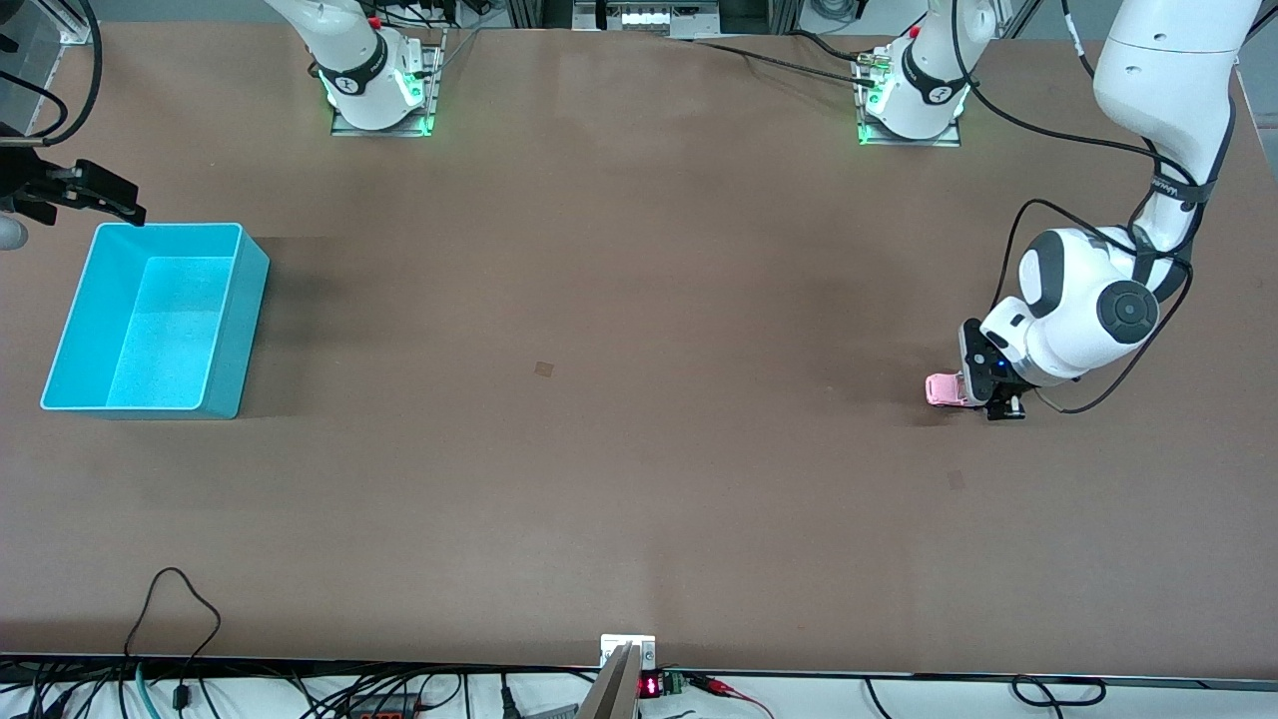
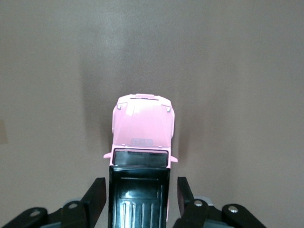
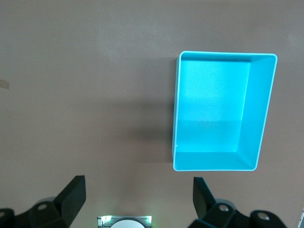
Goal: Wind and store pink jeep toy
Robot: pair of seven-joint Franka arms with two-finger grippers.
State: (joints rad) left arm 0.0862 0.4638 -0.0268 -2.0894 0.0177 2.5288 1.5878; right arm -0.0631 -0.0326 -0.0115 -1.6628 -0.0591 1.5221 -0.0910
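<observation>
Brown table (image 1: 619, 300) | left claw (image 1: 983, 397) straddles pink jeep toy (image 1: 944, 388) | turquoise bin (image 1: 60, 345) well apart

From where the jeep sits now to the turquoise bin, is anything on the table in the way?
Nothing visible. The pink jeep toy sits between the left gripper fingers at the left arm's end; the turquoise bin stands at the right arm's end, with bare table between. The right gripper, open, waits above the bin's rim.

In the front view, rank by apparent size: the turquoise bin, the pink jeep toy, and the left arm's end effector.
1. Turquoise bin, by far the largest.
2. and 3. Left end effector and pink jeep toy: both small, and the end effector hides part of the jeep, so I leave them unranked.
</observation>
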